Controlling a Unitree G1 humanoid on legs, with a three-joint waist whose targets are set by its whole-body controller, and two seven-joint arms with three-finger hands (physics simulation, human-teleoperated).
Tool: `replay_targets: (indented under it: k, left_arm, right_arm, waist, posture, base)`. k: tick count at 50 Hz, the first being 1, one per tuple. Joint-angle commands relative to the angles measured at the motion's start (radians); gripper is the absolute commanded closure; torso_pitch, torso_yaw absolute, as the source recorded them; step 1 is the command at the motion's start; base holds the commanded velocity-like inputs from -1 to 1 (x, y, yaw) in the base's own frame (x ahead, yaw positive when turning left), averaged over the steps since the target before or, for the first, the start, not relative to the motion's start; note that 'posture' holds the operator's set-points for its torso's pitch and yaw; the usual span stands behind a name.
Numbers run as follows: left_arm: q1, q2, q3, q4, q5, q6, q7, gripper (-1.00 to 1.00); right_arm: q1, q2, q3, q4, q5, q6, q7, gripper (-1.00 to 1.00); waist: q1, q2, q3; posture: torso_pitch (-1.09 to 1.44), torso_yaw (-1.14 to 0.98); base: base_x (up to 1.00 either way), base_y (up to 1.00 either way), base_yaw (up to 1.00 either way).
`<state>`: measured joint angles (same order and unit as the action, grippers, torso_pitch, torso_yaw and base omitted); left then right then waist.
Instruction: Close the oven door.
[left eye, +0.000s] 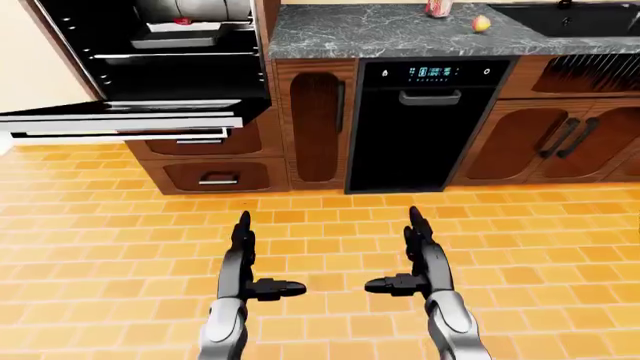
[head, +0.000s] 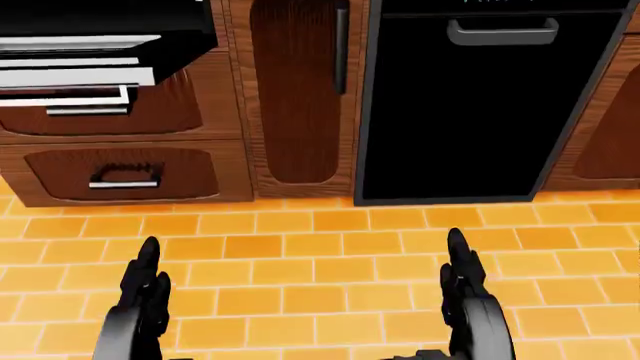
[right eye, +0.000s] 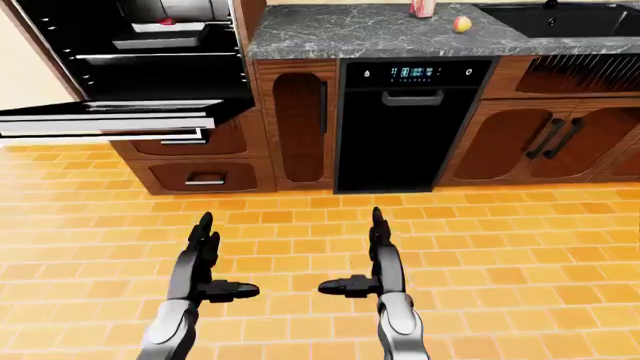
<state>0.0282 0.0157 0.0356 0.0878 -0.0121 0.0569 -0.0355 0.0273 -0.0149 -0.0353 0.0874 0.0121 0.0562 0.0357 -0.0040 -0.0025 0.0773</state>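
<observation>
Oven door (left eye: 120, 120) open at upper left; both our hands empty over the tiled floor (left eye: 320, 225).

In the left-eye view the oven door lies folded down flat at the upper left, its pale front edge facing us, with the dark oven cavity (left eye: 170, 67) and its racks above it. Something sits on an upper rack, but we cannot make out what it is. Below the door are two wooden drawers (left eye: 215, 176). To the right stand a narrow wooden cabinet (left eye: 315, 124) and a black dishwasher (left eye: 425, 124) under a grey stone counter (left eye: 380, 30). We hold our left hand (left eye: 243, 262) and right hand (left eye: 418, 259) low in the view, well apart from the oven. Each has its fingers straight and spread with the thumb pointing inward, grasping nothing.
</observation>
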Motion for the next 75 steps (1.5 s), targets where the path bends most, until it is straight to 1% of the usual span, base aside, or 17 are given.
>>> replay_targets:
  k: [1,3,4,5,7,8,14,17,21,23,25,27,32,35,38,46,75]
  left_arm:
    - [-0.033,0.004,0.003,-0.079,-0.009,-0.056,-0.006,-1.0]
    - [-0.035,0.005,0.005,-0.079,-0.013,-0.054,-0.008,-1.0]
    - [-0.035,0.006,0.006,-0.081,-0.014,-0.052,-0.009,-1.0]
    - [-0.035,0.006,0.007,-0.079,-0.017,-0.052,-0.012,-1.0]
    - [-0.035,0.007,0.007,-0.079,-0.022,-0.048,-0.018,-1.0]
    - [-0.034,0.007,0.008,-0.083,-0.025,-0.044,-0.021,-1.0]
    - [-0.022,0.026,0.044,-0.11,-0.035,-0.045,-0.031,-1.0]
    - [-0.017,0.06,0.082,-0.122,-0.062,-0.113,-0.108,-1.0]
    - [0.002,0.091,0.19,-0.121,-0.1,-0.143,-0.129,-1.0]
    - [0.009,0.111,0.213,-0.051,-0.041,-0.238,-0.139,-1.0]
    - [0.032,0.117,0.239,-0.027,-0.075,-0.197,-0.175,-1.0]
    - [0.037,0.123,0.253,0.027,-0.069,-0.218,-0.197,-1.0]
    - [0.02,0.163,0.287,0.362,-0.023,-0.446,-0.164,-1.0]
    - [0.006,0.188,0.28,0.579,-0.075,-0.511,-0.213,-1.0]
    - [-0.064,0.236,0.265,0.931,-0.085,-0.746,-0.205,-1.0]
    - [-0.094,0.273,0.205,1.219,-0.166,-0.914,-0.224,-1.0]
    - [0.015,0.231,0.245,1.298,-0.136,-0.99,-0.214,-1.0]
  right_arm:
    - [-0.027,-0.006,0.002,-0.082,-0.009,-0.077,-0.001,-1.0]
    - [-0.027,-0.006,0.003,-0.084,-0.013,-0.08,0.0,-1.0]
    - [-0.027,-0.005,0.002,-0.084,-0.015,-0.081,-0.001,-1.0]
    - [-0.026,-0.005,0.002,-0.085,-0.015,-0.081,-0.001,-1.0]
    - [-0.026,-0.005,0.002,-0.085,-0.018,-0.084,-0.001,-1.0]
    - [-0.026,-0.006,0.003,-0.087,-0.022,-0.085,-0.002,-1.0]
    - [-0.035,-0.029,-0.029,-0.081,-0.032,-0.105,-0.004,-1.0]
    - [-0.04,-0.053,-0.078,-0.053,-0.023,-0.129,0.007,-1.0]
    - [-0.049,-0.083,-0.135,0.021,0.006,-0.119,0.014,-1.0]
    - [-0.07,-0.099,-0.149,0.138,-0.035,-0.205,-0.017,-1.0]
    - [-0.079,-0.121,-0.164,0.288,-0.029,-0.365,-0.001,-1.0]
    - [-0.093,-0.138,-0.179,0.388,-0.013,-0.393,-0.003,-1.0]
    - [-0.14,-0.186,-0.184,0.707,0.004,-0.594,0.024,-1.0]
    - [-0.141,-0.197,-0.182,0.821,0.037,-0.682,0.034,-1.0]
    - [-0.107,-0.203,-0.187,0.914,0.099,-0.769,0.101,-1.0]
    - [-0.116,-0.23,-0.195,1.174,0.194,-0.938,0.169,-1.0]
    - [-0.036,-0.225,-0.212,1.289,0.127,-1.008,0.1,-1.0]
  waist:
    - [-0.002,-0.008,-0.001]
    - [0.007,-0.001,-0.062]
    - [0.007,-0.001,-0.052]
    - [0.006,-0.006,-0.017]
    - [0.007,-0.007,-0.069]
    - [0.007,-0.007,-0.075]
    - [0.008,-0.004,-0.079]
    - [0.007,-0.004,-0.082]
    - [0.007,-0.004,-0.085]
    - [0.007,-0.003,-0.082]
    - [0.004,-0.001,-0.084]
    - [0.004,0.0,-0.083]
    - [0.004,0.002,-0.073]
    - [0.002,0.003,-0.069]
    - [0.003,0.001,-0.062]
    - [-0.001,-0.003,-0.058]
    - [-0.004,-0.003,-0.056]
  posture:
    - [0.0,0.0]
    - [0.0,0.0]
    - [0.0,0.0]
    - [0.0,0.0]
    - [0.0,0.0]
    - [0.0,0.0]
    - [0.0,0.0]
    - [0.0,0.0]
    - [0.0,0.0]
    - [0.0,0.0]
    - [0.0,0.0]
    - [0.0,0.0]
    - [0.0,0.0]
    - [0.0,0.0]
    - [0.0,0.0]
    - [0.0,0.0]
    - [0.0,0.0]
  base:
    - [0.0,0.0,0.0]
    - [0.0,0.0,0.0]
    - [0.0,0.0,0.0]
    - [0.0,0.0,0.0]
    - [0.0,0.0,0.0]
    - [0.0,0.0,0.0]
    - [0.0,0.0,0.0]
    - [0.0,0.0,0.0]
    - [0.0,0.0,0.0]
    - [0.0,0.0,0.0]
    - [0.0,0.0,0.0]
    - [0.0,0.0,0.0]
    - [0.0,0.0,0.0]
    - [0.0,0.0,0.0]
    - [0.0,0.0,0.0]
    - [0.0,0.0,0.0]
    - [0.0,0.0,0.0]
